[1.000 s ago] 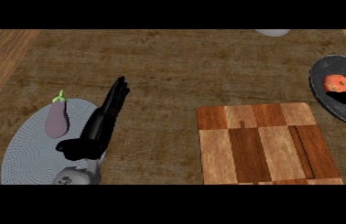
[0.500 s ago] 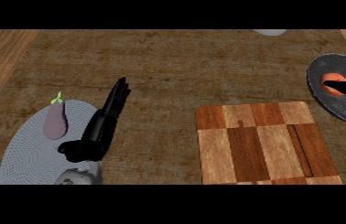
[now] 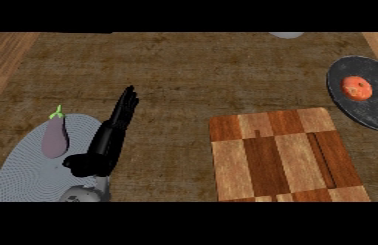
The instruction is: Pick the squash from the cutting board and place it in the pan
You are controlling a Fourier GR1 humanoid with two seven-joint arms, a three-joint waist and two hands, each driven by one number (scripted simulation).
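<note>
My left hand comes up from the lower edge, and it's flat and open. The fingers are straight, close together, pointing away from me and leaning a touch right, and they hold nothing. The thumb sticks out to the left, low down, over the grey plate.

The heel of the hand and the grey wrist sit across that plate's right rim, while the fingertips reach past it onto the brown counter. On the plate, just left of my hand and not touching it, a purple eggplant lies lengthwise with its green stem pointing away.

Over to the right there's a wide band of open counter between my hand and the cutting board. The board is a wooden checker pattern, its near edge cut off at the bottom. Its left edge is well apart from my fingers.

Farther right, the dark pan is partly cut off by the right edge, and its lower rim sits just beyond the board's far right corner. The squash, round and orange-red, lies inside the pan toward the far side.

Beyond my fingertips the counter runs open to the top edge, where a small pale object just peeks in. Paler wood shows at both far corners.
</note>
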